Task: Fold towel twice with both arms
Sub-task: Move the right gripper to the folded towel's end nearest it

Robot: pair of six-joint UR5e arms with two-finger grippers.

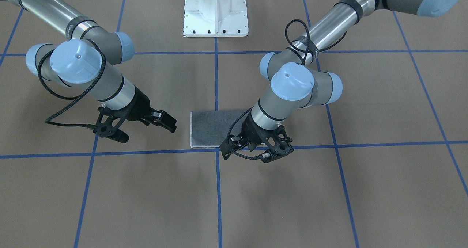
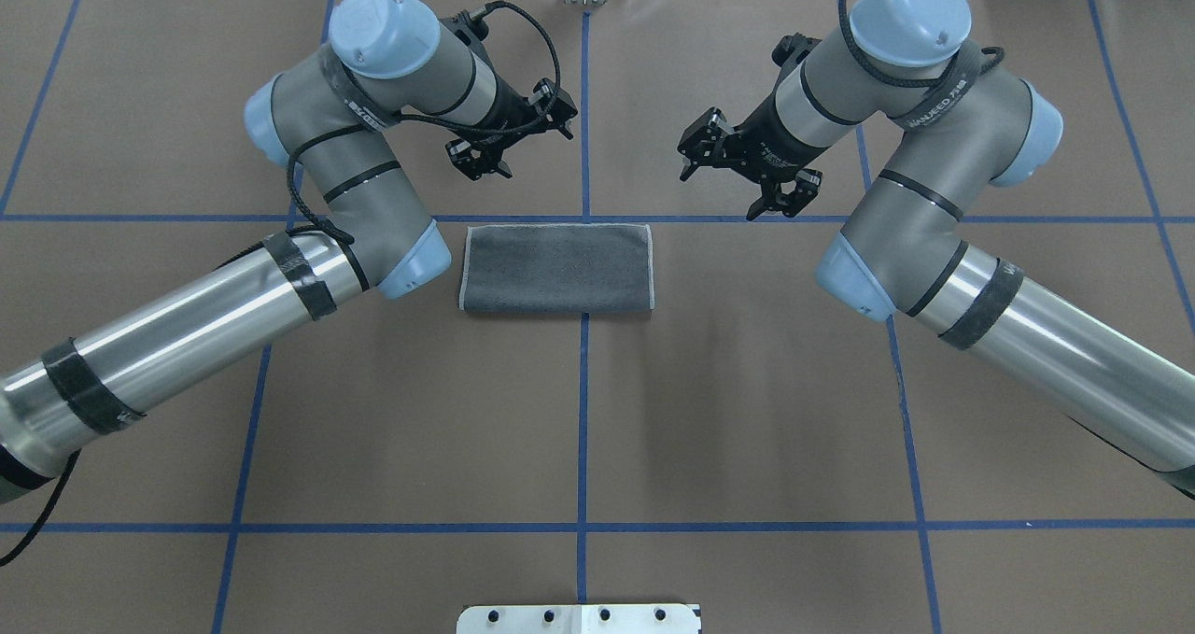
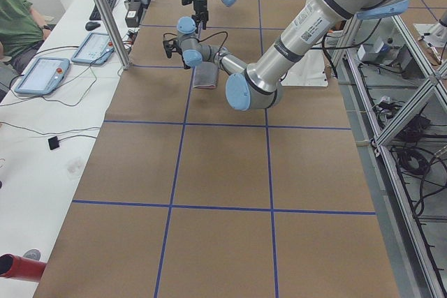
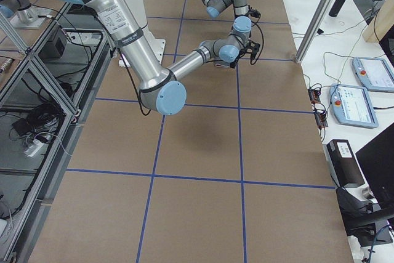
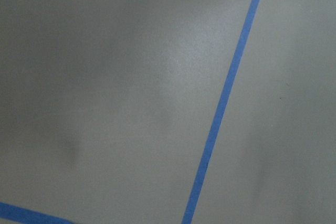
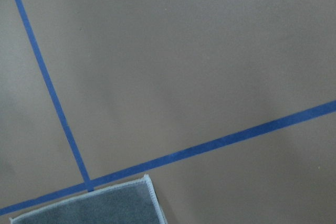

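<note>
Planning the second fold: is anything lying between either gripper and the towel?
Nothing visible does. Both the left gripper and the right gripper hang open past the far edge of the towel, with only table surface between.

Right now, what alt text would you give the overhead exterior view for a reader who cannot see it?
A grey towel folded into a rectangle lies flat on the brown table. The left gripper and right gripper, both open and empty, hang beyond its far edge, one near each end, not touching it.
</note>
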